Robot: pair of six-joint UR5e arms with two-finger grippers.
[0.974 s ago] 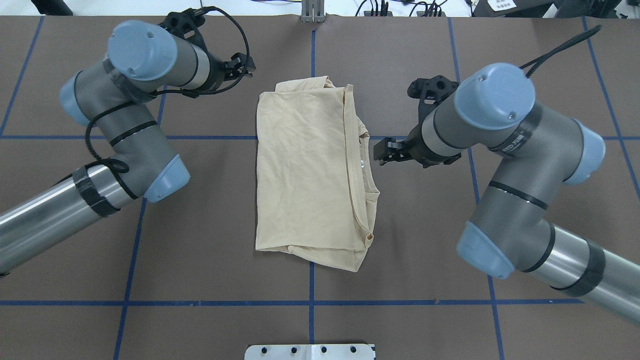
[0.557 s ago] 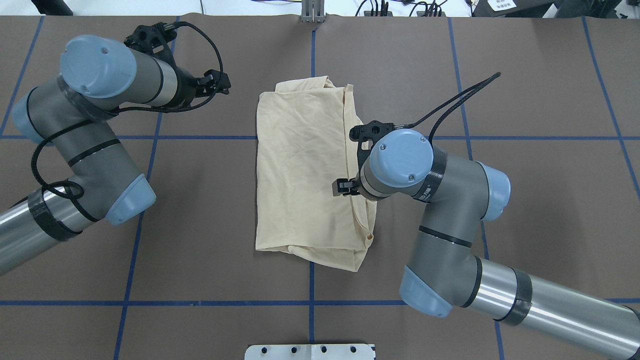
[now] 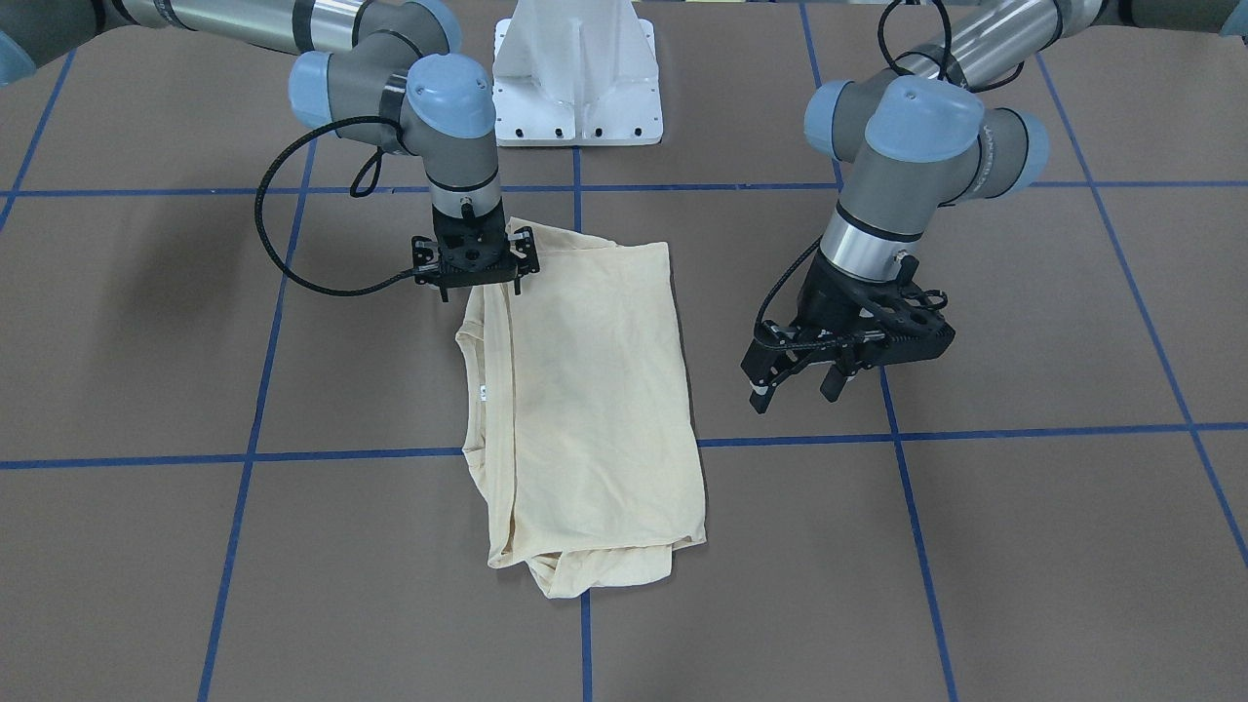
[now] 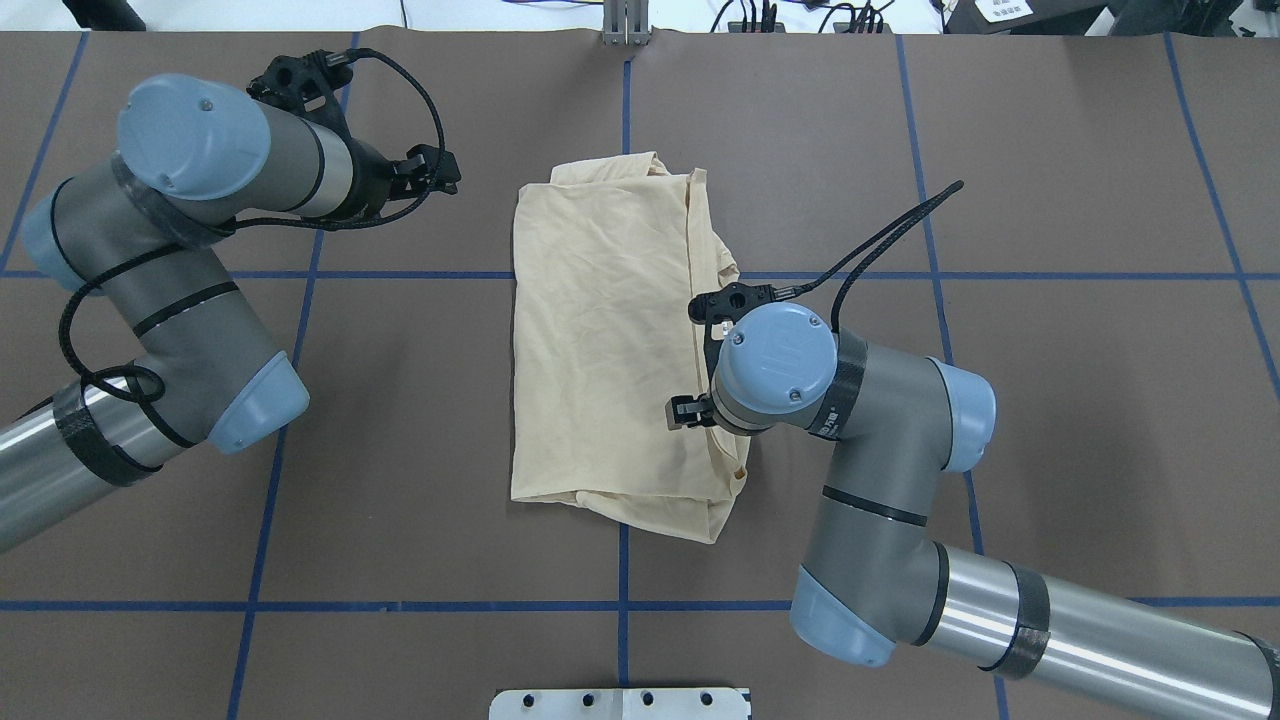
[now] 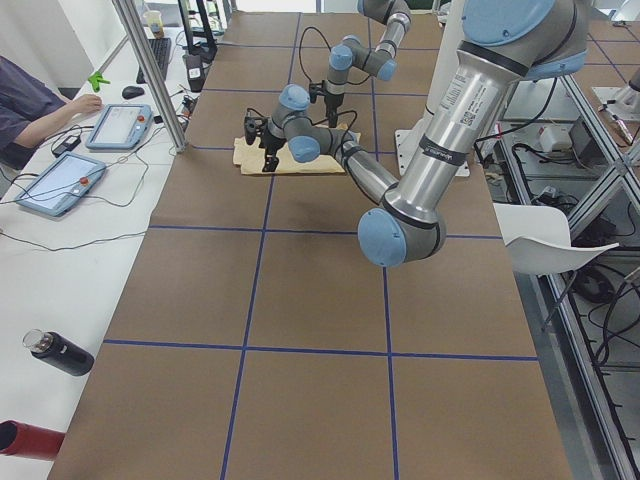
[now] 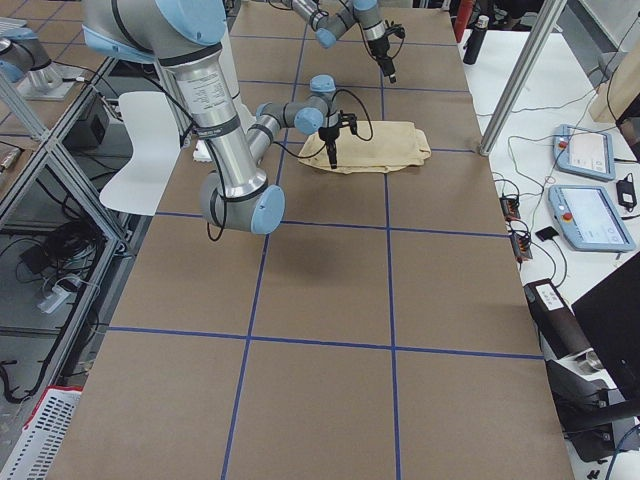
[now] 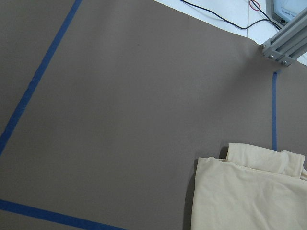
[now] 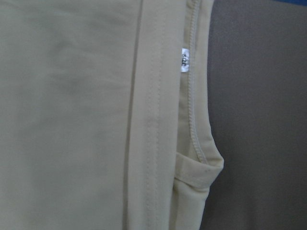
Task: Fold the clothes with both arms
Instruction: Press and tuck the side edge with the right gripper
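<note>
A: Two arms at one cloth, then. Where does the shirt (image 4: 610, 340) lie?

B: Flat on the brown table (image 4: 400, 450), about the middle, folded to a long rectangle. A blue tape line (image 4: 400, 275) of the table's grid passes under it. The collar runs along the edge on the robot's right, and the small white neck label (image 8: 184, 60) shows on that edge.

A: And the right gripper (image 3: 479, 291)?

B: It points straight down over the collar edge, toward the end of the shirt nearer the white pedestal base (image 3: 577, 78). In the front view its jaws look spread, two dark tips showing apart. Whether they touch the cloth I cannot tell, and from overhead the wrist hides them.

A: What does its wrist camera give?

B: Cloth, close up: a stitched hem, the curve of the collar, the label, and a strip of bare table beside them.

A: The left gripper (image 3: 795, 390)?

B: It is beside the shirt on the robot's left, over bare table and clear of the cloth. It tilts downward, its jaws spread with nothing between them. Its wrist camera looks across the table at one corner of the shirt, where the folded layers bunch a little.

A: Anything else?

B: In the left side view a person's sleeve (image 5: 25, 100) rests at a white side desk with two tablets (image 5: 60, 185).
</note>
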